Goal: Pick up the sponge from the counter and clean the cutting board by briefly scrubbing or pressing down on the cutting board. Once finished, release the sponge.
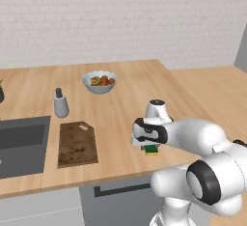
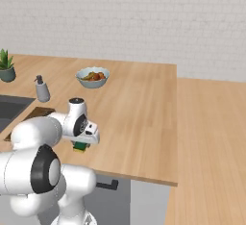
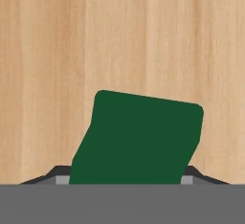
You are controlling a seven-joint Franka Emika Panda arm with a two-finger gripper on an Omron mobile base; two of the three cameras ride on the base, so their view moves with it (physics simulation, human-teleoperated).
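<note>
While your gripper (image 1: 151,147) sits low at lower centre-right, its jaws stand wide apart on either side of the sponge (image 3: 139,139), which rests on the worktop (image 1: 125,114), well right of the cutting board (image 1: 76,144).

From the left base view you look forward and down from behind the arm, which fills the lower right of the frame, across the counter (image 1: 120,104) to the brick wall. The right base view faces the same way from the other side, arm at lower left. You see the bowl (image 1: 99,81), the cutting board (image 1: 76,143) and the sponge (image 1: 151,149) in both. The hand view looks straight down, very near the sponge, counter wood behind it.
</note>
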